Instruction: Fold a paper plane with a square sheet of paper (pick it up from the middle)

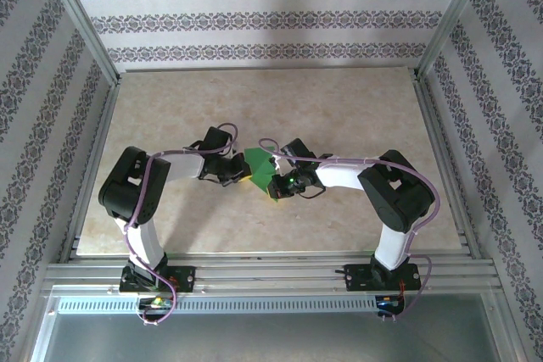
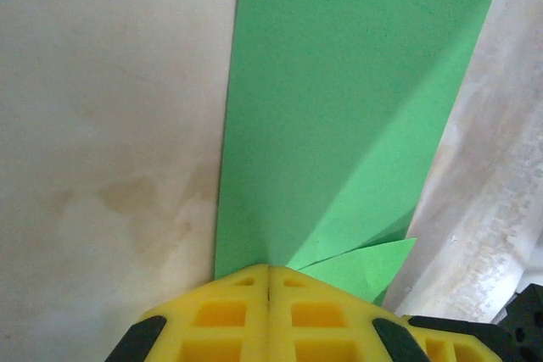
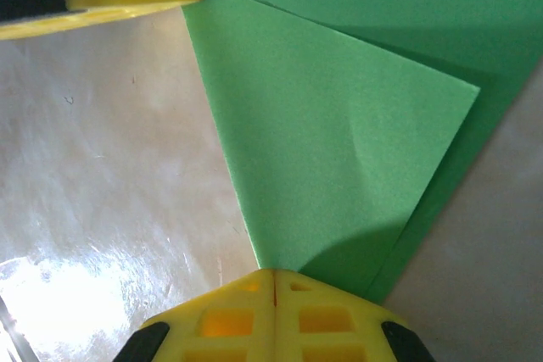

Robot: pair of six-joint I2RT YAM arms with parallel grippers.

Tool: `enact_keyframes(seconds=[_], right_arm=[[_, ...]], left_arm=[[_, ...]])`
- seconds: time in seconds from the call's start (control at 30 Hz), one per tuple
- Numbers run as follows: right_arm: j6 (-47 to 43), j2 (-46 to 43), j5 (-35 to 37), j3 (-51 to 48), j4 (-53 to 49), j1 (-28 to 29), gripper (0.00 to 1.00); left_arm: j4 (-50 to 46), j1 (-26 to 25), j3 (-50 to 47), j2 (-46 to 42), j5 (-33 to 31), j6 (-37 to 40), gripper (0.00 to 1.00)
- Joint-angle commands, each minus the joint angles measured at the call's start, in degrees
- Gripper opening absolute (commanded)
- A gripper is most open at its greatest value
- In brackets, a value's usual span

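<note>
Right, both arms are meeting over the middle of the table (image 1: 356, 125). The sheet of paper (image 1: 259, 164) is sitting between them, bright green and folded rather than lying as a flat square. In the top view the left gripper (image 1: 241, 178) is reaching it from 9 o'clock and the right gripper (image 1: 277, 190) from 4 o'clock.

Left wrist view: its yellow fingers (image 2: 229, 311) are pressing together with no gap, pinching the paper's near end. The paper is running away toward 12 o'clock as a long strip. A diagonal crease is crossing it, and a small pointed flap is sticking out at 4 o'clock, just beside the fingertips.

Right wrist view: its yellow fingers (image 3: 322, 320) are likewise pressing tight on a corner of the paper, where a folded layer is lying over a wider one. The layers are fanning out toward 1 o'clock. The left gripper's yellow finger is showing at 11 o'clock there, touching the paper's far edge.

Whether the paper is resting on the table or hanging just above it, I cannot tell.
</note>
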Motion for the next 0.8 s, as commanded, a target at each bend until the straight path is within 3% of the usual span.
enact_keyframes(seconds=[0.0, 0.23, 0.33, 0.57, 0.77], right_arm=[[-1.13, 2.26, 4.19, -2.02, -5.92, 0.26, 0.06], [1.48, -1.21, 0.25, 1.84, -1.61, 0.28, 0.1], [3.24, -4.41, -1.74, 4.53, 0.99, 0.17, 0.15], [4.18, -11.33, 0.46, 2.23, 4.44, -1.66, 0.24], [2.94, -8.48, 2.2, 3.86, 1.81, -1.56, 0.25]], left_arm=[[-6.59, 2.39, 2.34, 1.08, -6.42, 4.35, 0.04], [-9.12, 3.25, 3.03, -7.0, -7.74, 4.32, 0.06], [-7.36, 3.31, 0.21, -11.1, -7.77, 1.92, 0.12], [4.95, 3.31, -10.8, -17.84, -4.8, -6.19, 0.29], [16.52, 2.65, -15.99, -15.93, 1.83, -10.69, 0.4]])
